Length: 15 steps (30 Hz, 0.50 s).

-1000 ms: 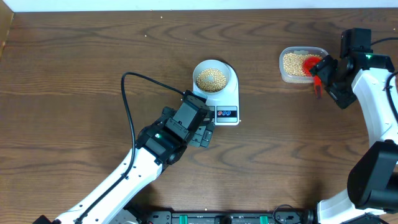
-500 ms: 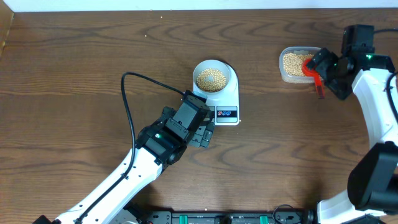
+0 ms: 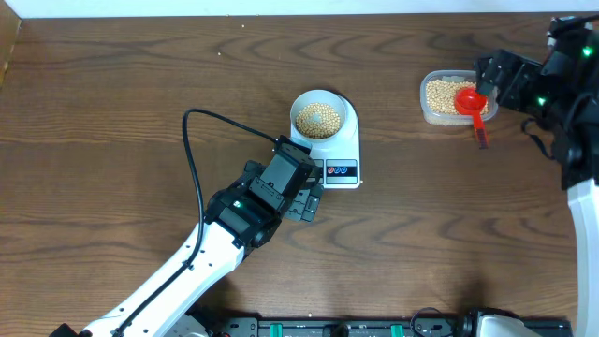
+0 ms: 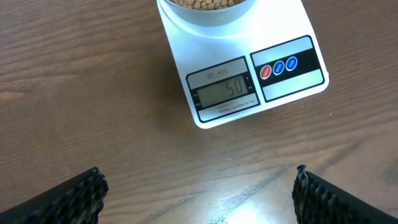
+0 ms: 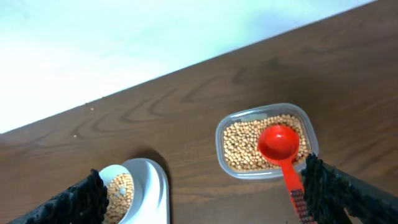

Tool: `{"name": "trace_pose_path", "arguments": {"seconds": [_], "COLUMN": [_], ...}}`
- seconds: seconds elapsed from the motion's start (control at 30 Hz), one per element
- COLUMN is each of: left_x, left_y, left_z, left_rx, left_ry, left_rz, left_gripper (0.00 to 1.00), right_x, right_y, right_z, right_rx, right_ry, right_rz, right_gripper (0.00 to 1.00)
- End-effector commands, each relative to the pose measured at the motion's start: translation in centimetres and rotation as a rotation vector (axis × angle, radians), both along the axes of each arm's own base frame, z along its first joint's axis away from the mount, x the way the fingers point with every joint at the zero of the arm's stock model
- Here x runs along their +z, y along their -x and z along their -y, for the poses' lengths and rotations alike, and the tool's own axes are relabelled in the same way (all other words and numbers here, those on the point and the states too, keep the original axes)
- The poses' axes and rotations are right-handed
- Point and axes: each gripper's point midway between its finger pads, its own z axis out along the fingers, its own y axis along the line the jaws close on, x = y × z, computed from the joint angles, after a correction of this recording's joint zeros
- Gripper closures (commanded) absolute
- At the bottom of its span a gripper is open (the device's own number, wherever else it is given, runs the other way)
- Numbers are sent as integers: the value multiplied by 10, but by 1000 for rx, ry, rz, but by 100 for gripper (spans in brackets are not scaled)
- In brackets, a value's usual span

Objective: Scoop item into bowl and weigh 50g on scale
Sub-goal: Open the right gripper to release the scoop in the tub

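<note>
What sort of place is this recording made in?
Probably a robot test bench, not a real kitchen: a wood-grain table, a digital scale bearing a bowl of beans, a clear tub with a red scoop.

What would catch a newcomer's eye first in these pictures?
The red scoop stands out at the table's far right, its cup resting on the beans in a clear tub and its handle over the rim. At the centre, a bowl of beans sits on the white scale, whose display reads 50 in the left wrist view.
</note>
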Motion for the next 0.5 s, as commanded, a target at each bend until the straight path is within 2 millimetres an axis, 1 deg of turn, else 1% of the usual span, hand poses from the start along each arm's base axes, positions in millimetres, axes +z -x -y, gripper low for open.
{"name": "trace_pose_path", "arguments": {"seconds": [0.0, 0.17, 0.33, 0.4, 0.47], "left_x": [1, 1, 1, 1, 1], "left_y": [-1, -1, -1, -1, -1], "left_z": [-1, -1, -1, -1, -1], "left_rx": [9, 9, 9, 9, 9], "left_ry": [-1, -1, -1, -1, -1], "left_rz": [6, 6, 6, 6, 6], "left_gripper": [2, 2, 2, 2, 2], "right_x": [5, -7, -5, -2, 5], "right_y": [8, 16, 17, 18, 19], "right_z": [-2, -4, -6, -6, -7], "right_rx": [31, 17, 28, 59, 114], "right_ry": [20, -12, -19, 26, 114], "right_rz": [6, -55, -49, -31, 10], "right_gripper": [1, 1, 1, 1, 1]}}
